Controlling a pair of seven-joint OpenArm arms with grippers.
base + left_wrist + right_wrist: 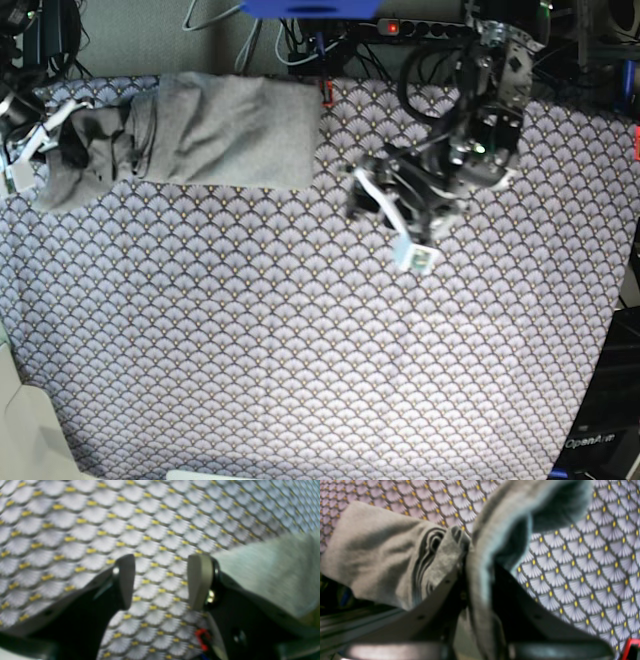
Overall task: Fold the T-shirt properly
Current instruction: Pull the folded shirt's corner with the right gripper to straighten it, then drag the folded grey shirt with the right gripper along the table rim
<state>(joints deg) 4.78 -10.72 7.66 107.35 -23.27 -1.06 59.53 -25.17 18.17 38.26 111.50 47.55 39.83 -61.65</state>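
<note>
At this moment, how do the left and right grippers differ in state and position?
The left gripper has its jaws apart with nothing between them, only the scallop-patterned cloth showing through; the right gripper is shut on the T-shirt. In the base view the left gripper sits near the table's middle, clear of the T-shirt, while the right gripper sits at the garment's far end. Both are well above the cloth.

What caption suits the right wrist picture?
Right gripper shut on bunched grey T-shirt above scallop-patterned cloth.

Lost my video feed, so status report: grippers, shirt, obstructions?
Left gripper open, empty, beside T-shirt. Right gripper shut on T-shirt, bunched at far corner. Nothing else on patterned cloth.
</note>
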